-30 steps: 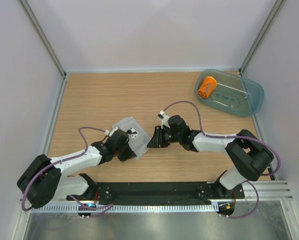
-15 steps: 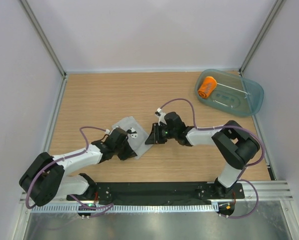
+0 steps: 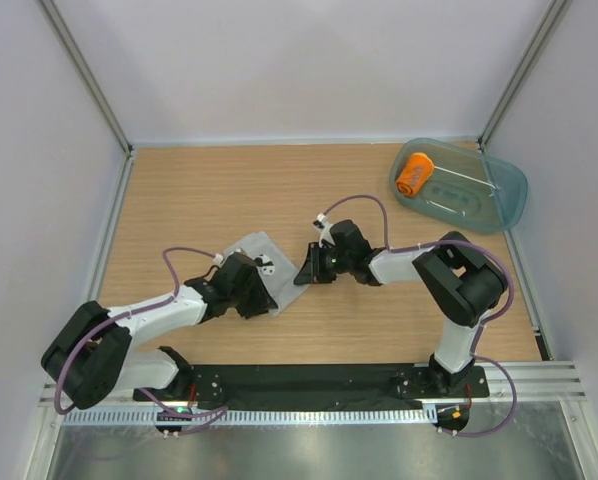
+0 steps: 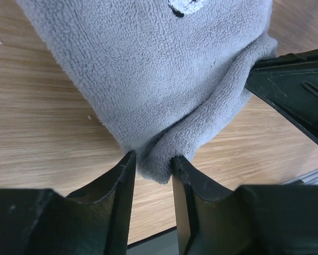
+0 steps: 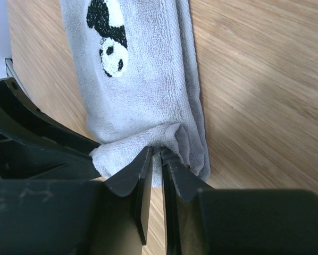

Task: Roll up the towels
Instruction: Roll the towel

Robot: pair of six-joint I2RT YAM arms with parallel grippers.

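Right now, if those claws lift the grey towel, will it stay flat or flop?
Probably flop: the grey towel bunches into soft folds where the left gripper opens around it. Its fuzzy pile should grip rather than slip. It looks thin at the edges, so likely light.

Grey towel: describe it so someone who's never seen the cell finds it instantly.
On the wooden table, look near-centre, where the left gripper and right gripper meet. The grey towel lies there, between both. Unlike the rolled orange towel in the blue-green tub, it is grey with a small panda mark.
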